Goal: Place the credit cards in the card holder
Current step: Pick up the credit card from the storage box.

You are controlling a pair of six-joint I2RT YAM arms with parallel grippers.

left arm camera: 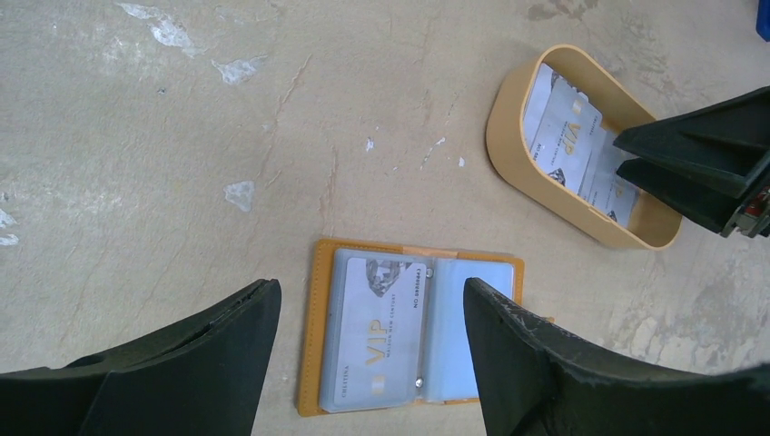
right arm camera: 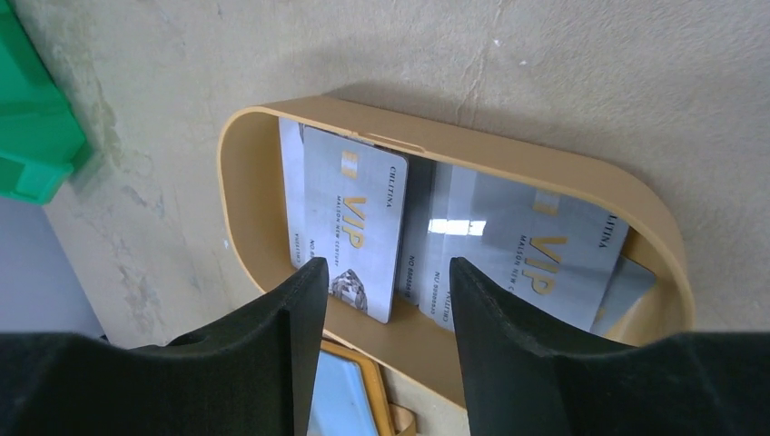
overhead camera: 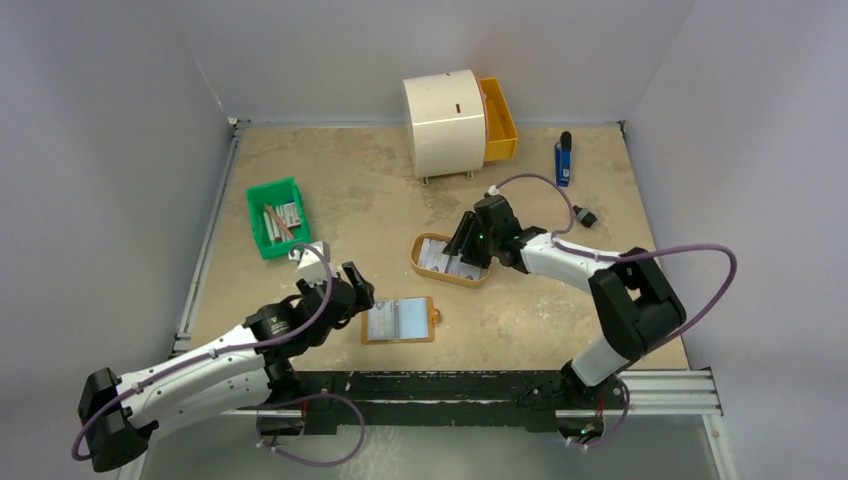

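Note:
The card holder point(overhead camera: 400, 320) point(left arm camera: 413, 331) lies unfolded on the table, orange-tan with clear sleeves. One pale grey credit card point(left arm camera: 381, 331) with gold "VIP" print sits in its left sleeve. My left gripper point(overhead camera: 345, 288) point(left arm camera: 372, 289) hangs open just above and left of it, with nothing between the fingers. More credit cards point(right arm camera: 350, 222) point(right arm camera: 527, 241) lie overlapping in the oval tan tray point(overhead camera: 425, 262) point(right arm camera: 245, 191). My right gripper point(overhead camera: 462, 250) point(right arm camera: 389, 268) stands open over the cards in the tray, holding nothing. The holder's edge point(right arm camera: 345, 400) shows between its fingers.
A green bin point(overhead camera: 275, 215) with sticks stands at the left. The white cabinet point(overhead camera: 445, 120) with its orange drawer point(overhead camera: 498, 118) pulled out is at the back. A blue object point(overhead camera: 563, 160) and a small black piece point(overhead camera: 585, 215) lie at the right.

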